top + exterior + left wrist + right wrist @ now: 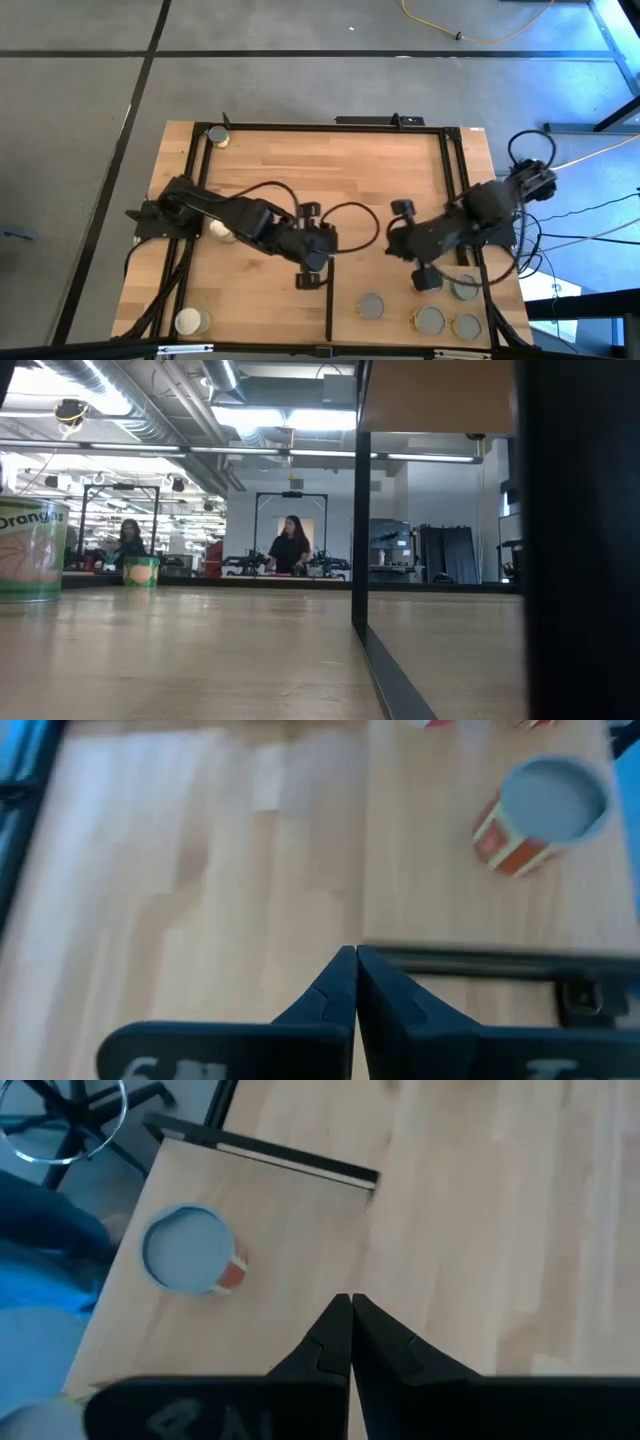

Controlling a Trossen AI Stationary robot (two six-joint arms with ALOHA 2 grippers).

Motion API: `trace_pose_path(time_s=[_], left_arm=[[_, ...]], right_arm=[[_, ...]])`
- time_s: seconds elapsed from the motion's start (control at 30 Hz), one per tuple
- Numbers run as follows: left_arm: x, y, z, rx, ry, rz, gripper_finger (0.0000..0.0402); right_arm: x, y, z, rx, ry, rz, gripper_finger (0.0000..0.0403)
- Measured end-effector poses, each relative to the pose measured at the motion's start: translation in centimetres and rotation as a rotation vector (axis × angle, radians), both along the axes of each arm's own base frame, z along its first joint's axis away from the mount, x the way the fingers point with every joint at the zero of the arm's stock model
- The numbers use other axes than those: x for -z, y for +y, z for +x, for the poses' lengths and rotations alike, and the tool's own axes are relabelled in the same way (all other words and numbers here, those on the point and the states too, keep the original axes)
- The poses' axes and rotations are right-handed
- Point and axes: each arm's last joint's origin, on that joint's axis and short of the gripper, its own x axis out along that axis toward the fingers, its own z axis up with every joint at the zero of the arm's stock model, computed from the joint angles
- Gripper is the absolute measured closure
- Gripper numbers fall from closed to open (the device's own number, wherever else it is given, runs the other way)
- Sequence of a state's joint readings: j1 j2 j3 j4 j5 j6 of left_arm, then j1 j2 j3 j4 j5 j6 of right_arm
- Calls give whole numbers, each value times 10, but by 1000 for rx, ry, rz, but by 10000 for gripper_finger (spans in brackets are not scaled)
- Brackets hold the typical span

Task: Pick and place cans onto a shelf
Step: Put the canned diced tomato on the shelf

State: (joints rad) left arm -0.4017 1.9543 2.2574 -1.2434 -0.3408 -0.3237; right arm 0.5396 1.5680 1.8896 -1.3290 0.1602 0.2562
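Note:
Several cans stand upright on the light-wood shelf (400, 325) at the table's near right, among them a grey-topped one (372, 306). My left gripper (328, 246) hangs shut above the table's middle, just left of the shelf's black strip (330, 310). Its wrist view shows a red-sided, grey-topped can (545, 810) on the shelf beyond the shut fingers (355, 975). My right gripper (393, 244) hangs shut above the table, just beyond the shelf's far edge. Its wrist view shows a grey-topped can (190, 1250) off to one side. Neither holds anything.
Other cans stand on the bare tabletop: one at the far left corner (218, 136), one at the near left (190, 321), one under my left arm (220, 232). In the low view an "Oranges" can (30, 550) stands close, and people show in the room behind.

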Motion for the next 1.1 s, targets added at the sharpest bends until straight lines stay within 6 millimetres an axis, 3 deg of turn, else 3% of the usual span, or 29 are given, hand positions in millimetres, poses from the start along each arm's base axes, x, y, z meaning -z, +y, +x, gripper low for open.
trace_pose_path(time_s=[0.3,0.53,0.8,1.1], left_arm=[[-24,-6,-46,-58,-5,63,402],[-35,-11,-69,-74,-3,71,402],[-32,-18,-79,-101,20,89,401],[-32,-20,-81,-154,13,45,401]], right_arm=[[36,29,46,-37,39,41,395],[65,47,73,-75,92,83,395],[86,56,86,-137,195,173,395],[88,57,84,-187,234,186,395]])
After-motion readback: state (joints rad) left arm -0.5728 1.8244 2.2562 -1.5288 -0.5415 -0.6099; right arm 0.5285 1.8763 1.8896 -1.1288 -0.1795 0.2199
